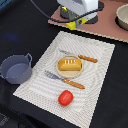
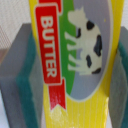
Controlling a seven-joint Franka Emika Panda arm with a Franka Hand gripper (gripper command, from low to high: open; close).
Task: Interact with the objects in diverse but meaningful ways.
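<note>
While the butter block [image 2: 75, 60] filled the wrist view, label outward with its red "BUTTER" banner and spotted cow, it sat between the two grey, green-lined fingers [image 2: 22, 80] of the tool [image 1: 75, 24], which were clamped on its sides. In the exterior view the block showed only as a yellow sliver under the tool, held above a brown board [image 1: 100, 27] at the far edge of the bench.

Well apart from the tool, toward the camera: striped placemat [image 1: 97, 55] bearing a plate [image 1: 59, 72] with bread loaf [image 1: 69, 64]; fork [image 1: 65, 80] and knife [image 1: 80, 56] beside the plate; red tomato [image 1: 65, 98] nearest the camera on the mat. Grey-blue pot [image 1: 16, 68] stood off the mat, on the exterior view's left. A second vessel [image 1: 122, 17] lay near the tool, partly cut off.

Step judged: butter in carry. Next move would call for a clear landing spot and a level release.
</note>
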